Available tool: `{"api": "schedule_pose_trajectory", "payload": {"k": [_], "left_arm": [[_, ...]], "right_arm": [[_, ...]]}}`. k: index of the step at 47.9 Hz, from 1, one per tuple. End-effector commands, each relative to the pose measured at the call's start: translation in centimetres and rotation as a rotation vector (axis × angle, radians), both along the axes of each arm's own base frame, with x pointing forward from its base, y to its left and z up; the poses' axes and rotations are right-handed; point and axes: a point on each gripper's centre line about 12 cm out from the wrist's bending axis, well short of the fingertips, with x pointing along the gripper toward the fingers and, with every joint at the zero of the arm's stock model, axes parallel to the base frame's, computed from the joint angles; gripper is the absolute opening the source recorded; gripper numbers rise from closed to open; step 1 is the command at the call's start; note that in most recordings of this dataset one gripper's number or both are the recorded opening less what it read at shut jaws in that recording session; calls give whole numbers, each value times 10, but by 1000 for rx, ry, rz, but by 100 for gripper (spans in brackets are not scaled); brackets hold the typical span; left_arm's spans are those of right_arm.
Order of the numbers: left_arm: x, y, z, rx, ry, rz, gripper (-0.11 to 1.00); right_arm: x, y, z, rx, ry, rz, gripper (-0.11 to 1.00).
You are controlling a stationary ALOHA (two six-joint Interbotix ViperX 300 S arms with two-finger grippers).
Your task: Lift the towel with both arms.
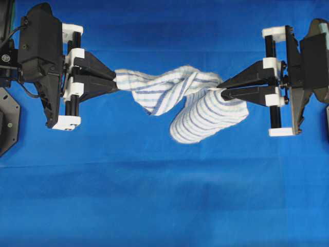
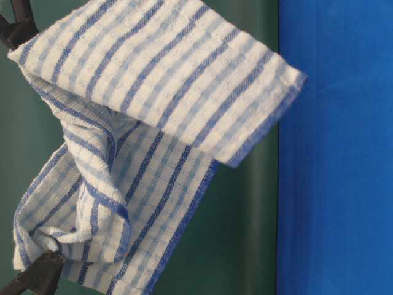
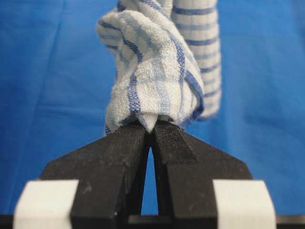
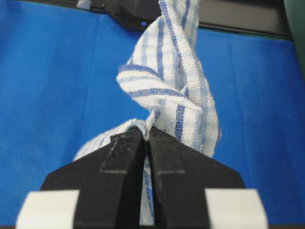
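Observation:
The white towel (image 1: 180, 98) with blue and grey stripes hangs twisted between my two grippers, off the blue covering. My left gripper (image 1: 116, 81) is shut on its left corner; in the left wrist view the towel (image 3: 157, 71) bunches just past the gripper (image 3: 150, 126), a white tip pinched between the jaws. My right gripper (image 1: 221, 88) is shut on the other end. Over there the towel (image 4: 169, 81) twists away from the gripper (image 4: 147, 130), with a fold drooping below. From table level the towel (image 2: 153, 135) fills the left half, sagging in folds.
The blue table covering (image 1: 164, 195) spreads under everything. A dark green backdrop (image 2: 245, 233) stands behind the towel in the table-level view. Black arm bases (image 1: 7, 123) sit at the overhead view's left edge.

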Motion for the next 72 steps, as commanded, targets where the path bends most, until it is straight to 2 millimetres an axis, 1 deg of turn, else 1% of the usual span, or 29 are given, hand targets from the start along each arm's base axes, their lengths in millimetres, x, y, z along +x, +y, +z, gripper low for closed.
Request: {"api": "schedule_pose_trajectory", "payload": {"k": [1,8,14,17,19,21,22,24,25,29,30,32,33,35,38,52,58,63,72], "left_arm": [[1,-5,12,7,-34,-16,1],[3,-10,11,18,-29,-38,1],[3,-14,12,66,-31,-67,2],[3,-16,13,81,-37,-76,6],[3,-16,13,82,-39,-79,14],[3,-16,13,79,-43,-78,24],[3,-16,14,76,-46,-77,30],[2,-16,14,75,-52,-75,42],[2,-16,15,73,-57,-76,50],[0,-16,16,72,-65,-75,74],[0,-16,17,72,-66,-75,79],[-1,-16,16,72,-66,-75,87],[-1,-16,17,72,-68,-75,88],[-2,-16,17,71,-69,-73,87],[-3,-16,17,71,-69,-73,85],[-3,-16,14,71,-54,-75,85],[-1,-16,10,69,-39,-75,85],[3,-16,-4,65,-2,-76,85],[16,-23,-45,30,116,-87,85]], "right_arm": [[1,-1,12,-1,-31,-4,4],[1,-1,11,-1,-29,-4,4],[1,-1,11,-1,-29,-4,4],[1,-1,11,3,-29,-6,4],[1,-1,11,6,-29,-7,5],[1,-1,11,8,-29,-8,5],[1,-1,11,8,-29,-8,8],[1,-1,11,8,-29,-8,20],[1,-1,11,8,-29,-8,27],[1,-1,11,8,-28,-6,50],[1,-1,11,8,-29,-8,57],[1,-1,11,8,-29,-6,65],[1,-1,11,8,-29,-8,68],[1,-1,11,8,-29,-8,69],[1,-1,11,8,-29,-6,68],[1,-1,9,8,-23,-6,69],[4,-1,3,12,-5,-7,69],[9,0,-10,23,29,-7,69],[18,7,-48,68,131,-5,69]]}}
